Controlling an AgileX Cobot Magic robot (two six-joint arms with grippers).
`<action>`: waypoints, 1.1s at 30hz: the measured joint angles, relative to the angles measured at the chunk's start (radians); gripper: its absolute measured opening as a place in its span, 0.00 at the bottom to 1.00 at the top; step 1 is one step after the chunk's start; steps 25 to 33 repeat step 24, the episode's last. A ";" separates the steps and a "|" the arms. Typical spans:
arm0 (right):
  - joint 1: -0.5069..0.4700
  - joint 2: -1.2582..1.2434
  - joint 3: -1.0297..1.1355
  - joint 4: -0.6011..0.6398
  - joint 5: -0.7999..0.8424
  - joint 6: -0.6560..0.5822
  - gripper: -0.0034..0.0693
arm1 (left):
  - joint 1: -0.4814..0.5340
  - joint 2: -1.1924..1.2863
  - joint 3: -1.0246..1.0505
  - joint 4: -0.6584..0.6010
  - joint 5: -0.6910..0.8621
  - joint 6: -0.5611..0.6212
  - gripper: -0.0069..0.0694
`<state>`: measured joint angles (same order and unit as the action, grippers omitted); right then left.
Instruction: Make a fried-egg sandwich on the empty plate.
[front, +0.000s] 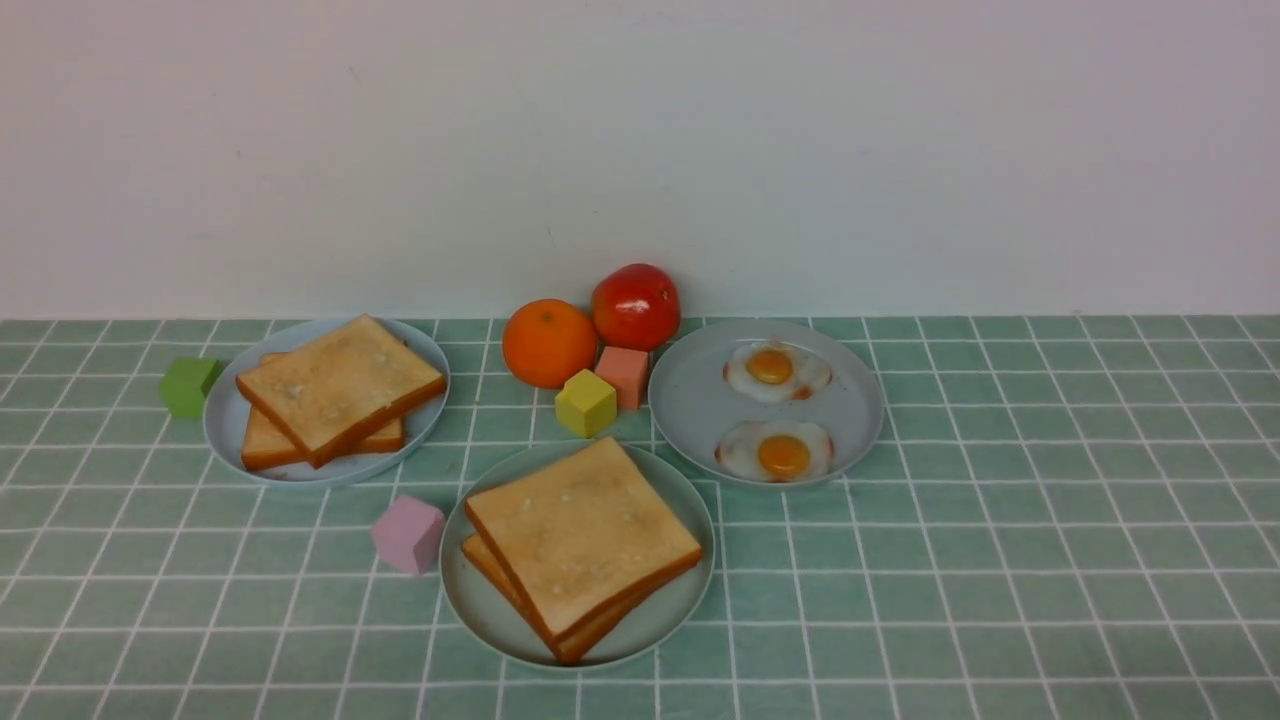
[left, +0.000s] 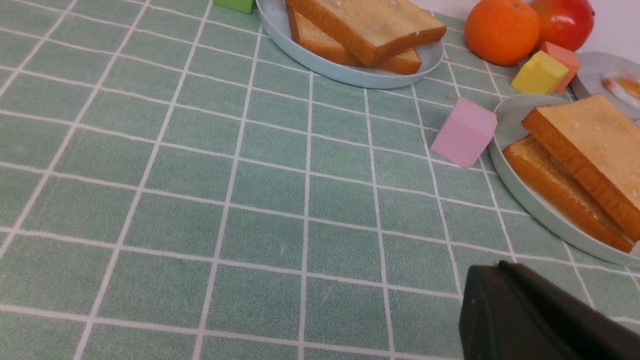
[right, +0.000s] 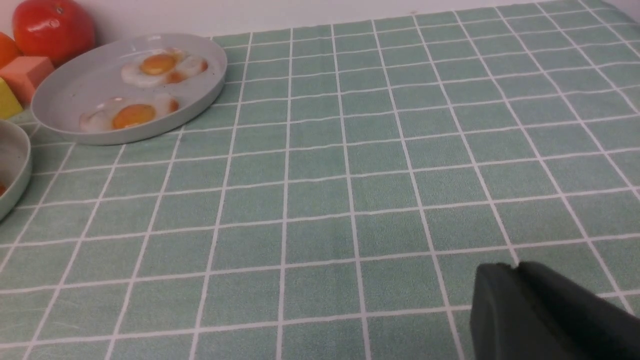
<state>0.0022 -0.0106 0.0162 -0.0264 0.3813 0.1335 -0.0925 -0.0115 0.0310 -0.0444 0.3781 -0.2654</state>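
Note:
Two golden-brown toast slices (front: 580, 545) lie stacked on the pale mint-green plate (front: 480, 610) at the front centre. I cannot see what lies between them. Two fried eggs (front: 778, 368) (front: 778, 452) rest on a grey-blue plate (front: 690, 400) behind and to the right. Neither arm shows in the front view. In the left wrist view my left gripper (left: 500, 265) hangs shut and holds nothing, over bare cloth short of the mint plate's rim (left: 505, 125). My right gripper (right: 515, 266) also has its fingers together with nothing held, well away from the egg plate (right: 65, 95).
A second grey-blue plate (front: 225, 420) at the left holds two toast slices (front: 338, 385). An orange (front: 548, 342), a tomato (front: 636, 306), a yellow cube (front: 586, 402) and a salmon cube (front: 624, 375) crowd the middle back. Beside the plates sit a pink cube (front: 408, 534) and a green cube (front: 188, 386).

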 joint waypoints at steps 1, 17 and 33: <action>0.000 0.000 0.000 0.000 0.000 0.000 0.13 | 0.000 0.000 0.000 0.000 0.000 0.000 0.10; 0.000 0.000 0.000 0.000 0.000 0.000 0.15 | 0.000 0.000 0.000 0.001 0.000 0.000 0.10; 0.000 0.000 0.000 0.000 0.000 0.000 0.16 | 0.000 0.000 0.000 0.001 0.000 0.000 0.11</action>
